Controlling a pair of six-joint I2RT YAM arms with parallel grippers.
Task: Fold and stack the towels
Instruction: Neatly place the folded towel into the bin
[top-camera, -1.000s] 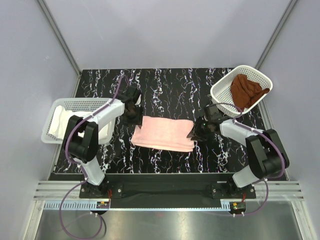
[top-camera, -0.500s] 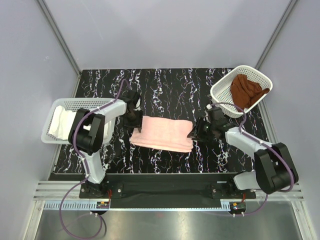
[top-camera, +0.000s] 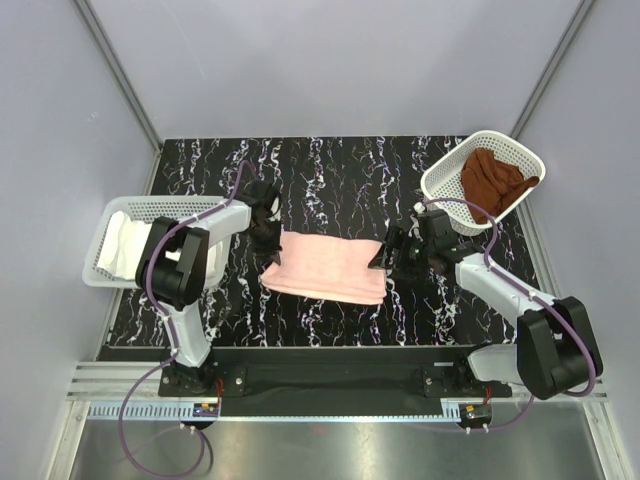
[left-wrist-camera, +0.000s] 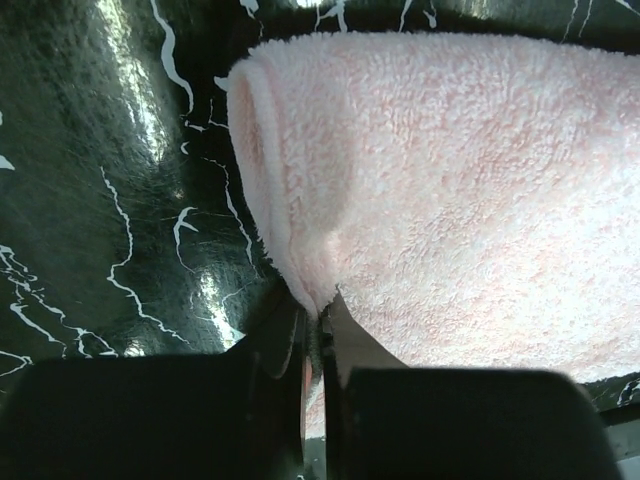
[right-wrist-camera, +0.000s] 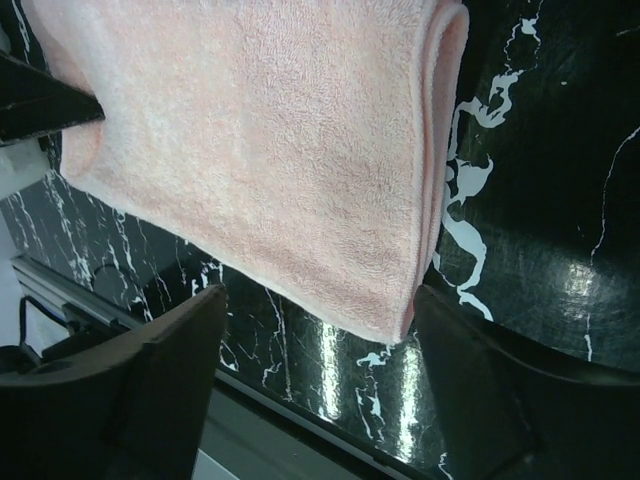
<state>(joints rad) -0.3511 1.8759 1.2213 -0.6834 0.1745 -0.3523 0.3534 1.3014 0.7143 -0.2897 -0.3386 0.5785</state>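
Lifting the pink terry towel (top-camera: 327, 265) level needs the wide-open, unclamped right end effector (right-wrist-camera: 320, 310) gripping its edge like the left end effector (left-wrist-camera: 312, 325), pinched shut on the opposite edge

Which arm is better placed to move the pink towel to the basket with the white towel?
Probably left: the left pincer is shut on the pink towel's edge, beside that basket; the right pincer is open, farther away.

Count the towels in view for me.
3. Pink towel lying on the table; brown towel in the right basket; white towel in the left basket. More may be hidden under those in the baskets.
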